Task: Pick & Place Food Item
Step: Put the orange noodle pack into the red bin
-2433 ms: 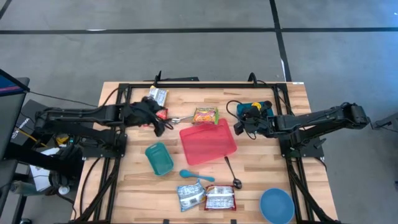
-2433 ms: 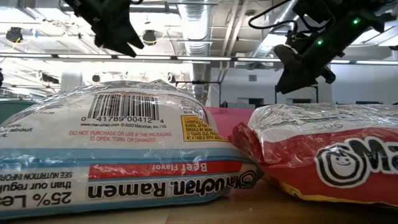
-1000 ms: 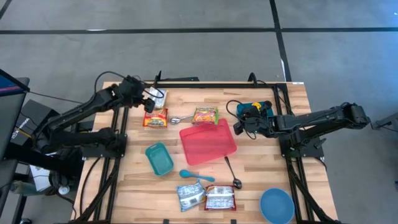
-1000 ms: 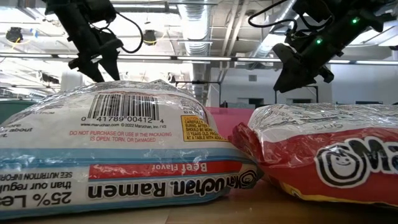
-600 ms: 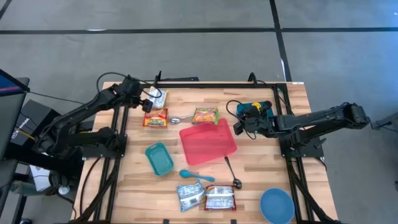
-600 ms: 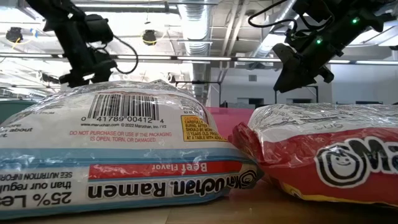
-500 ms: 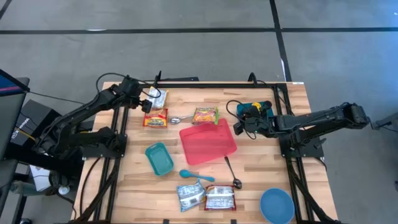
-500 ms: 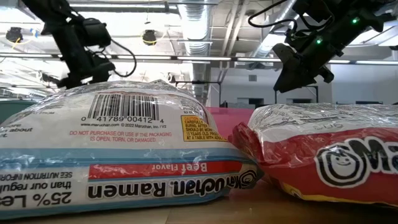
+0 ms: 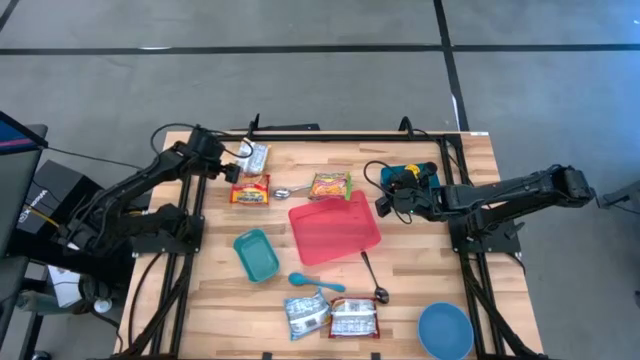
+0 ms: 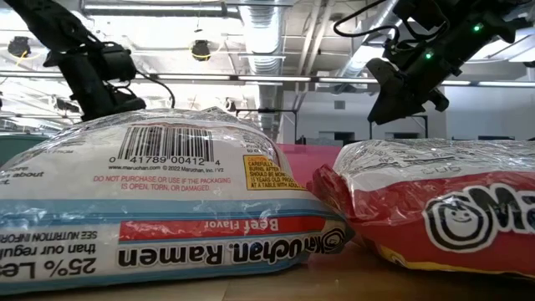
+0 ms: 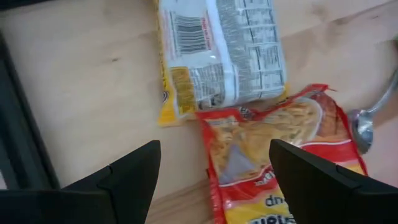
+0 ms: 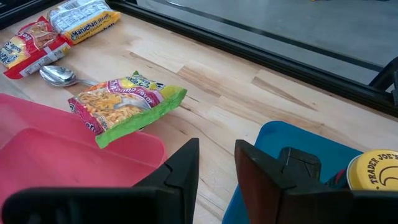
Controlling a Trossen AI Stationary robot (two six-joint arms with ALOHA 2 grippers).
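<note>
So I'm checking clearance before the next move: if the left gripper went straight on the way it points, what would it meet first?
Probably the red ramen packet, lying between the open left gripper fingers' line, with the yellow-edged packet just beyond it. Depth is unclear, so bare table might come first.

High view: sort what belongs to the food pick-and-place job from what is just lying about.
Job: left claw, open; red noodle packet; yellow-edged noodle packet; green-edged noodle packet; pink tray.

Lying about: teal container; blue bowl; blue spoon; metal spoon; right claw, waiting.
</note>
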